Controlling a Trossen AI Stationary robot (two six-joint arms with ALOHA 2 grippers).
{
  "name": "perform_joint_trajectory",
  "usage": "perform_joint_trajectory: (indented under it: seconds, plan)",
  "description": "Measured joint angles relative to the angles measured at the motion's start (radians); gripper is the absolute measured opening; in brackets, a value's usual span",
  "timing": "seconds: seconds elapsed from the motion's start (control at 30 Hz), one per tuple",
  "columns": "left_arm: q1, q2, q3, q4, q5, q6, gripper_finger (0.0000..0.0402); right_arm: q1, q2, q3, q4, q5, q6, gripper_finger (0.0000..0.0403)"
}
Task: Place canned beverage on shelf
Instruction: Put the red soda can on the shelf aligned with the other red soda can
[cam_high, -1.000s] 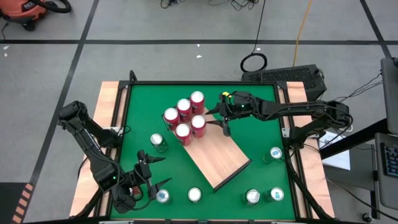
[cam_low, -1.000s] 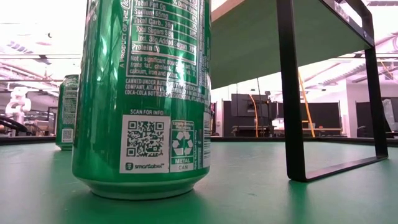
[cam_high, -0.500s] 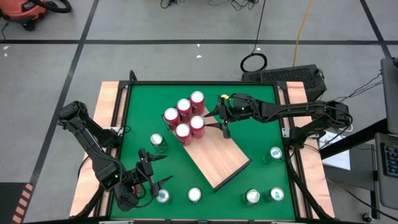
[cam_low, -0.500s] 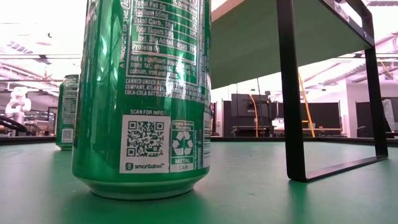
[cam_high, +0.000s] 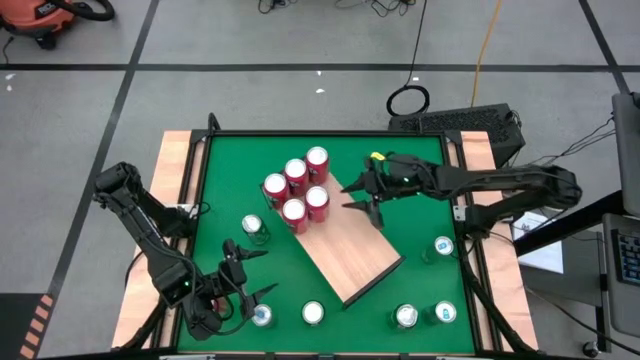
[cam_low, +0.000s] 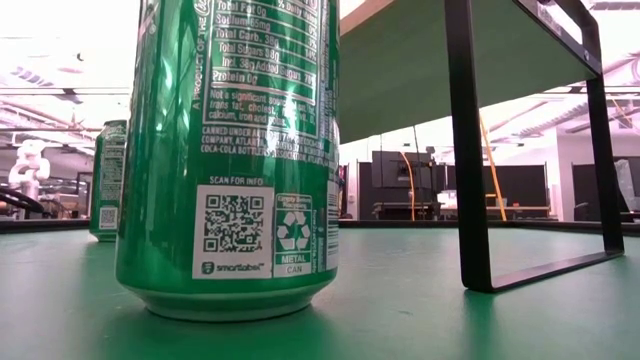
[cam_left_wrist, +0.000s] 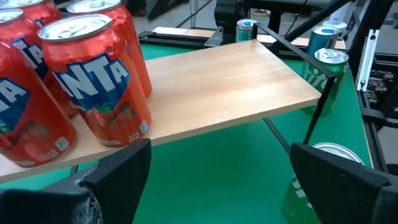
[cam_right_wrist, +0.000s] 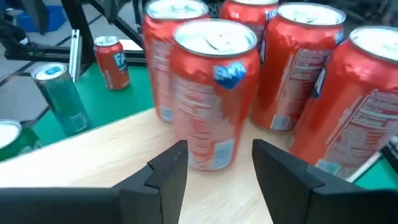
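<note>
Even overhead light fills the top-down view, and the counter (cam_high: 230, 200) shows only faint, short shadows. From counter height the room behind is blown out to white, and the near green can (cam_low: 228, 150) carries long vertical glare streaks. The red cans (cam_right_wrist: 214, 87) nearest the right wrist camera are smeared with blur, their lids shining. The shelf (cam_left_wrist: 230, 81) looks sharp from the left wrist.

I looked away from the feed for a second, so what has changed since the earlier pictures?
The right end effector has moved only slightly and is still beside the red Fanta cans, jaws open and empty above the shelf. The five cans stand where they were. The left end effector, open near a green can, has not moved.
</note>
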Motion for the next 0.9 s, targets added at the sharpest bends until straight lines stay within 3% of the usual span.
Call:
perform_joint_trajectory:
  seconds: [0.2, 0.5, 0.7, 0.9]
  plan:
    - [0.001, -0.002, 0.031, -0.007, 0.147, 0.004, 0.0381, 0.16, -0.117, 0.0, -0.097, 0.143, 0.086, 0.0171]
    - [0.017, -0.003, 0.145, -0.084, 0.326, -0.007, 0.0381, 0.389, -0.122, 0.0, -0.095, 0.367, 0.113, 0.0171]
    - [0.016, -0.003, 0.188, -0.186, 0.44, -0.14, 0.0381, 0.439, -0.121, 0.0, -0.071, 0.373, 0.1, 0.0171]
    - [0.016, -0.003, 0.194, -0.387, 0.656, -0.325, 0.0381, 0.466, -0.121, 0.0, -0.056, 0.373, 0.059, 0.0171]
